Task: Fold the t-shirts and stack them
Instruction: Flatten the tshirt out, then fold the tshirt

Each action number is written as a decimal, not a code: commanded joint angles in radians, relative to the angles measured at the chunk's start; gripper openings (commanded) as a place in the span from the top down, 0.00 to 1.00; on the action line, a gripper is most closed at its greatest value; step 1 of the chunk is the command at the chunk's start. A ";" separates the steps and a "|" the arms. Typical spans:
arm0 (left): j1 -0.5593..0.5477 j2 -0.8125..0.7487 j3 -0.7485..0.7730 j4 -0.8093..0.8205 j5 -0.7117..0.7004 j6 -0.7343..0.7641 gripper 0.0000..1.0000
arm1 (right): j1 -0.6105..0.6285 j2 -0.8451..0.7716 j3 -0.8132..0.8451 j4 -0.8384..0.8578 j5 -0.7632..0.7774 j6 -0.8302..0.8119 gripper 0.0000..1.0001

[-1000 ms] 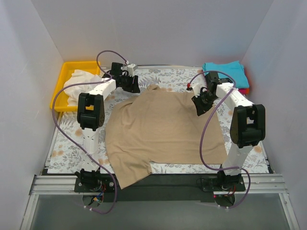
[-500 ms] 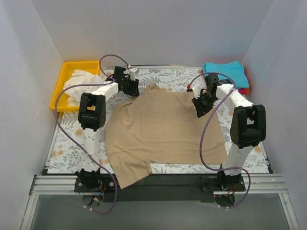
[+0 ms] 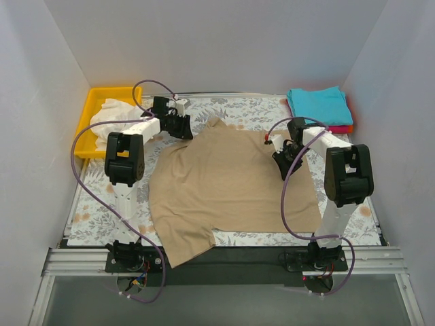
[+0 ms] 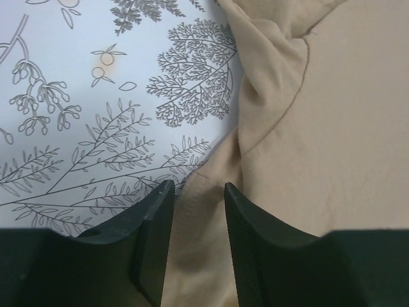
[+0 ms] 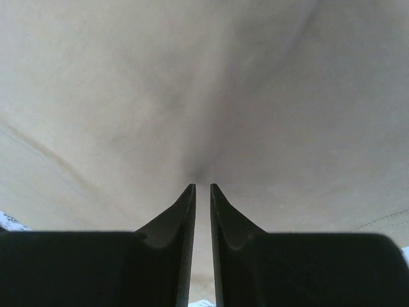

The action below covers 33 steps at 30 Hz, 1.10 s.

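Observation:
The large tan-khaki t-shirt lies spread on the fern-printed cloth, one sleeve hanging over the near edge. My left gripper is at its far left edge. In the left wrist view the gripper is closing at a fold of the tan shirt. My right gripper is at the shirt's far right part. In the right wrist view that gripper is nearly closed, just over the tan cloth, with creases running out from the tips. A folded teal t-shirt lies on a red-pink one at the back right.
A yellow bin at the back left holds the white t-shirt. The fern-printed cloth covers the table and also shows in the left wrist view. White walls close in the sides and the back.
My left gripper has moved a little left and nearer along the shirt's far edge. My right gripper has shifted slightly nearer. The shirt's outline has hardly changed.

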 commanded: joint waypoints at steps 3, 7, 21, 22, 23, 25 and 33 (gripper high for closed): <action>-0.014 -0.067 -0.007 -0.028 0.066 0.037 0.64 | -0.004 0.021 -0.023 0.052 0.044 0.005 0.82; -0.014 -0.038 0.018 -0.033 0.010 0.031 0.84 | -0.004 0.032 -0.048 0.059 0.090 -0.003 0.82; 0.090 -0.144 -0.080 -0.002 -0.272 0.104 1.00 | -0.013 0.039 -0.115 0.079 0.149 -0.012 0.83; 0.090 -0.150 -0.094 0.001 -0.294 0.108 1.00 | -0.011 0.039 -0.120 0.078 0.152 -0.012 0.83; 0.091 -0.161 -0.120 0.004 -0.311 0.108 1.00 | -0.013 0.038 -0.123 0.079 0.155 -0.013 0.83; 0.102 -0.174 -0.144 0.013 -0.349 0.097 1.00 | -0.011 0.033 -0.128 0.076 0.156 -0.015 0.83; 0.117 -0.234 -0.203 0.067 -0.340 0.134 0.95 | -0.013 0.019 -0.138 0.070 0.164 -0.029 0.83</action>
